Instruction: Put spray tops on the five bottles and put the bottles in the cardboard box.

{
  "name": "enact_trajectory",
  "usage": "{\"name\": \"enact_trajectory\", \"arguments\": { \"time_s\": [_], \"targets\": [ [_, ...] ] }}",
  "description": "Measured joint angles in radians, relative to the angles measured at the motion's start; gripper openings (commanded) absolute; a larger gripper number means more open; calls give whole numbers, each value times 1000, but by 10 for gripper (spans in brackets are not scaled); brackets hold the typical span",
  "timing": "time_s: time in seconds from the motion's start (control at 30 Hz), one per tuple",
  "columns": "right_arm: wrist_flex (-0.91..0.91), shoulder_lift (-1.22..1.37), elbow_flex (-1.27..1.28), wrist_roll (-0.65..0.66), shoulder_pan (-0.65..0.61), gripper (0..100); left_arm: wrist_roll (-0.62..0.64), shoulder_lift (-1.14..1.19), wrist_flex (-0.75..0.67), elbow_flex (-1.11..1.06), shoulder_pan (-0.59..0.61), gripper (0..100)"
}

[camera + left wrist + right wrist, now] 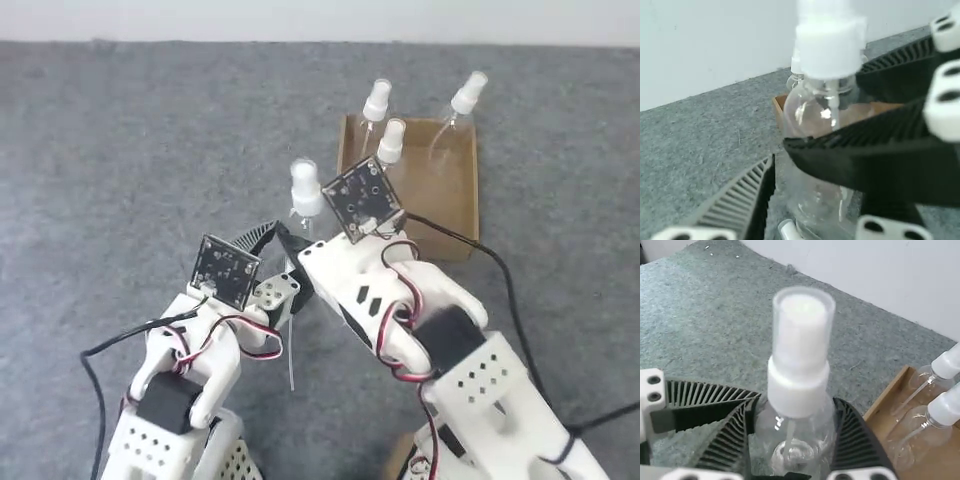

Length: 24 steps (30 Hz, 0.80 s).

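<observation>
Showing from above: clear plastic bottle [303,218], white cylindrical spray top [305,185] fitted, upright just beside brown cardboard box [462,215] holding three capped bottles [390,140]; grey felt-like bench [120,150].
Left wrist: rounded shoulders, thin dip tube inside; left end effector [278,238] alongside, grip cannot be told.
Right wrist: ribbed black right end effector [795,412] clamped round the bottle's shoulders.

A table [140,140] surfaced in grey, carpet-like fabric runs back to a plain white wall [700,40], under soft, even light.
</observation>
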State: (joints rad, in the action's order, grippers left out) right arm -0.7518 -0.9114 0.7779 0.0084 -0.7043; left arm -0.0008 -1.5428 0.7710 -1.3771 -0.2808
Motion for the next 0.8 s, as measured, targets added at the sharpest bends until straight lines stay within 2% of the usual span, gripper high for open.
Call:
{"name": "enact_trajectory", "arguments": {
  "time_s": [0.13, 0.27, 0.4, 0.57, 0.7, 0.8],
  "targets": [
    [-5, -3, -15, 0, 38, 6, -3, 8, 0, 0, 2, 246],
    [-29, -3, -94, 0, 144, 6, -3, 8, 0, 0, 11, 246],
    [-133, 14, -252, 21, 249, 6, -3, 8, -2, -15, 9, 246],
    [-264, 155, -450, 58, 430, 6, -3, 8, -2, -17, 8, 246],
    [-259, 305, -480, 58, 554, 6, -3, 8, -2, -17, 9, 246],
    [-206, 427, -477, 58, 585, 6, -3, 8, -8, -17, 57, 198]
  ]
}}
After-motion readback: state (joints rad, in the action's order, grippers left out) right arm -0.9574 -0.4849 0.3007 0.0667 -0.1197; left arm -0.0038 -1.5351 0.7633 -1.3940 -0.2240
